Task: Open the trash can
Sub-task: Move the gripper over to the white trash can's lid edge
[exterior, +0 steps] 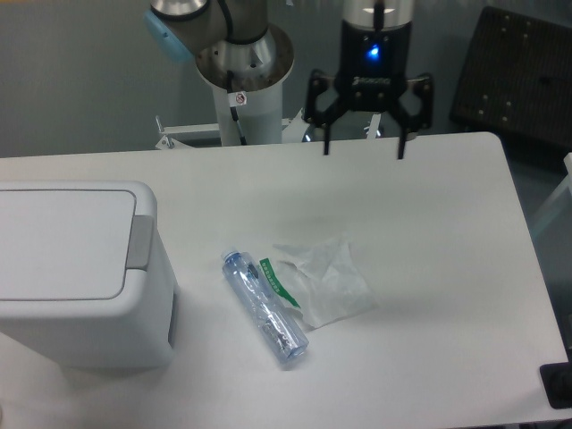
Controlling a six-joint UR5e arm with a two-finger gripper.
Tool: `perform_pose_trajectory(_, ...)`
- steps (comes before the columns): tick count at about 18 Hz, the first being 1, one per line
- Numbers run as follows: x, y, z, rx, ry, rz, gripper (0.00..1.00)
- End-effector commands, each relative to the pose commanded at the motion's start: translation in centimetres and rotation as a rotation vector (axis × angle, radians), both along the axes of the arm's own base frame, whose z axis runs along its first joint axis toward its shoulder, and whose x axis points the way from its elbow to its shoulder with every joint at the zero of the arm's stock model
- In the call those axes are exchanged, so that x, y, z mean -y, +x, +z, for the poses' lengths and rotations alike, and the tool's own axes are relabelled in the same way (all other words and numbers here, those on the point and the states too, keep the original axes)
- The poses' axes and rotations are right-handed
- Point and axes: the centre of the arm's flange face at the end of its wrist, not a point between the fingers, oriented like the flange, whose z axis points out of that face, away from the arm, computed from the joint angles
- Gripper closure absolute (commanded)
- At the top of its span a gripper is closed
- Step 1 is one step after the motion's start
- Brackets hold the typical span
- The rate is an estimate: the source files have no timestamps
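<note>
Nearest the camera sits the bin [76,273], at the table's [447,268] left edge, lid flat and closed, its grey latch [139,242] facing right. Far across the table hangs the gripper [364,147], fingers spread wide apart, holding nothing, well away from the bin. Between them, near the table's middle, lies a clear bottle [264,307] on its side, with a crumpled clear wrapper [323,279] touching it on the right.
</note>
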Motion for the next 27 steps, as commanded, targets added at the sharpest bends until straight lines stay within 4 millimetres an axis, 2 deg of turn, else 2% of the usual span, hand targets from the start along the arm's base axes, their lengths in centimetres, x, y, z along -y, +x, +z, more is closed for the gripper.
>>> perform_pose_trajectory(3,-4.0,2.1,-0.7,0.029,0.052,0.044,0.00)
perform_pose_trajectory(10,-8.7,6.2,-2.2,0.056,0.071,-0.006,0.00)
perform_pose_trajectory(17,-10.9,8.8,-3.3,0.089,0.066,-0.026,0.00)
perform_pose_trajectory(24,-12.0,10.0,-4.8,0.104,0.046,-0.051,0.00)
perform_pose_trajectory(27,-12.3,9.9,-5.3,0.109,0.040,-0.052,0.00)
